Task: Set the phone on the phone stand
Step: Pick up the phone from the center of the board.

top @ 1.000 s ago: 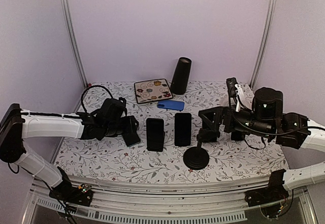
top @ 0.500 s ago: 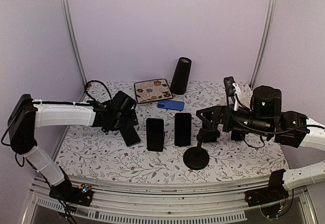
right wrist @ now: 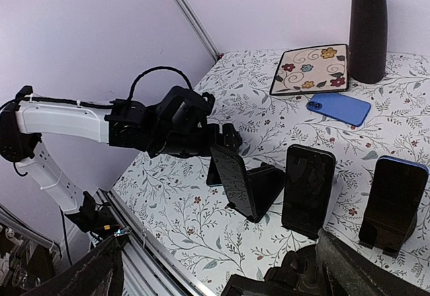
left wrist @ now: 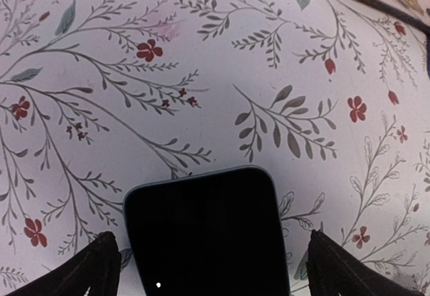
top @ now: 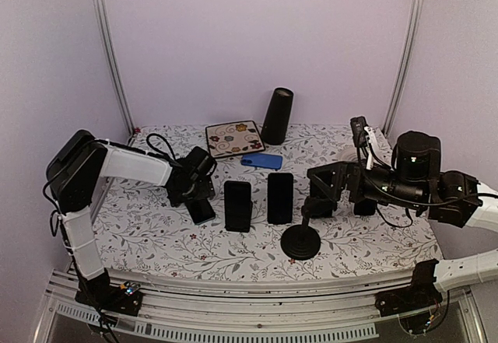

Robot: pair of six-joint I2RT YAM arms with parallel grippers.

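Left fingers (left wrist: 94, 269) swung inward, spread astride the leftmost phone (left wrist: 208, 235); right fingers (right wrist: 101, 269) spread too.

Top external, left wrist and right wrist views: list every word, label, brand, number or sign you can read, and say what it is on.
No text can be read in any view.
phone: dark screen, no brand showing.
floral tile: flower pattern only, no words.
black cylinder: no label visible.
white tag: too small to read.
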